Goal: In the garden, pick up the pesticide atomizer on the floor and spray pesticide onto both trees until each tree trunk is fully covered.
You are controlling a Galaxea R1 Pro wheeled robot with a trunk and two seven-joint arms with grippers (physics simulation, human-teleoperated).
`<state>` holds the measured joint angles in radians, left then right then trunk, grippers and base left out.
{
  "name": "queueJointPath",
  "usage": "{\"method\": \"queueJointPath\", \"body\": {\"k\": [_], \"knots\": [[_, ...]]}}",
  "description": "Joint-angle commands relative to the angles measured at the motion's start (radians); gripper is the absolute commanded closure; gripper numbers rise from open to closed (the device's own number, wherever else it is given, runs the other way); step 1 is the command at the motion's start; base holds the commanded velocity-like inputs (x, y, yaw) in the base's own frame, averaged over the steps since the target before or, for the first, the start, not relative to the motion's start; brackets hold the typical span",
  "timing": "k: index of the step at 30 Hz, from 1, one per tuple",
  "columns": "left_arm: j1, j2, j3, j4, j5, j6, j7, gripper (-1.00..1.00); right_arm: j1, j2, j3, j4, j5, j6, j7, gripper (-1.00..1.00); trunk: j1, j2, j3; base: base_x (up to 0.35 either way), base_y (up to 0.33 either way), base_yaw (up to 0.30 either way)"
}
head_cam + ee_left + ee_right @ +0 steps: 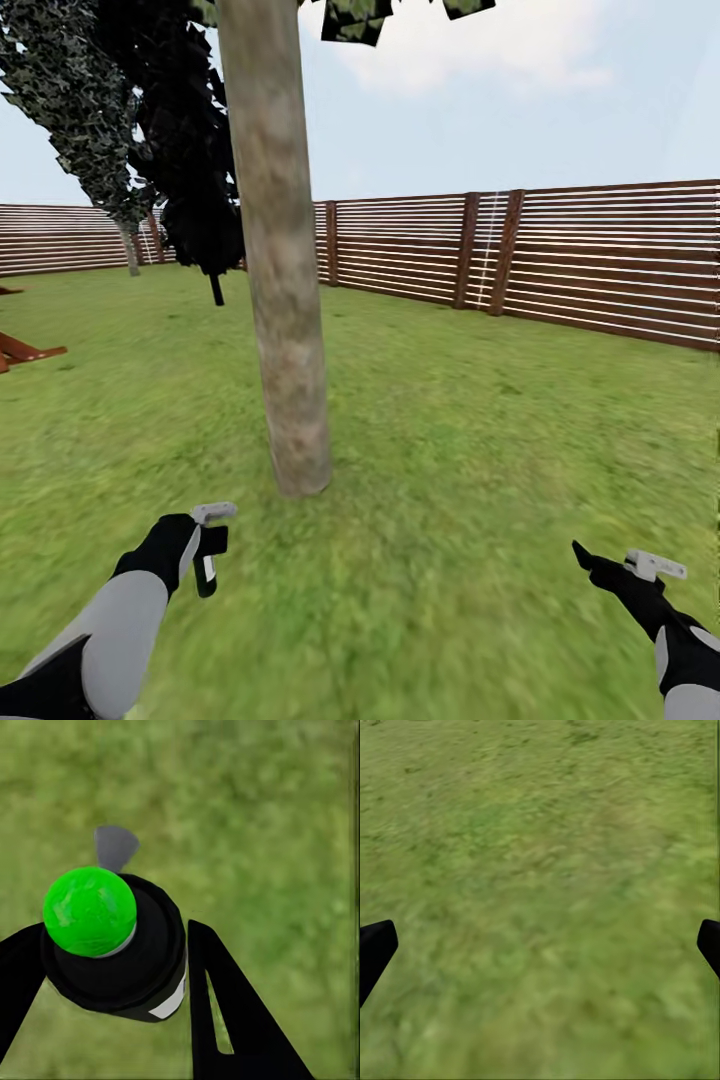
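Clamped between the fingers of my left claw (112,967) sits the pesticide atomizer (112,945), a dark body with a bright green cap and a grey nozzle tab jutting away from the wrist. From the head camera I see that same claw (205,560) low over the lawn (450,450), with the pale tree trunk (280,300) just ahead of it and slightly toward my right side, standing upright with its long axis vertical. The left arm is clearly the nearer one; I judge the sprayer needs tilting up toward the bark, where I can make out no whitish speckles yet. My right claw (600,570) hangs well apart from the trunk, fingers spread wide with only grass between them. Slatted wooden fence (600,260) rings the open ground beyond.
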<state>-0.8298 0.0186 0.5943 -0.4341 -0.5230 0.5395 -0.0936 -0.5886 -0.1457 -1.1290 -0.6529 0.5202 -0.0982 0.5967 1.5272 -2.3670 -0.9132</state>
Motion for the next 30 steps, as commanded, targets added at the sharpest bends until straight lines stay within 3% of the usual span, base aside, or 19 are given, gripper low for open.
{"method": "queueJointPath", "body": {"k": [1,13,18,30], "knots": [[0.0,0.0,0.0,0.0,0.0,0.0,0.0,1.0,0.0,0.0,0.0,0.0,0.0,0.0,0.0,-1.0,0.0,0.0,0.0,0.328,0.0,-0.215],[0.003,0.001,0.003,0.035,-0.003,-0.003,0.0,1.0,0.0,0.0,0.0,0.002,0.0,0.0,0.0,-1.0,0.0,0.0,0.0,0.328,0.0,-0.247],[0.003,0.001,0.003,0.035,-0.002,-0.002,0.0,1.0,0.0,0.0,0.0,0.002,0.0,0.0,0.0,-1.0,0.0,0.0,0.0,0.273,0.0,-0.037],[0.008,0.003,0.002,0.035,-0.003,-0.004,0.002,1.0,0.0,0.0,0.0,0.003,-0.001,-0.005,-0.006,-1.0,0.0,0.0,0.0,0.087,0.0,-0.002]]}}
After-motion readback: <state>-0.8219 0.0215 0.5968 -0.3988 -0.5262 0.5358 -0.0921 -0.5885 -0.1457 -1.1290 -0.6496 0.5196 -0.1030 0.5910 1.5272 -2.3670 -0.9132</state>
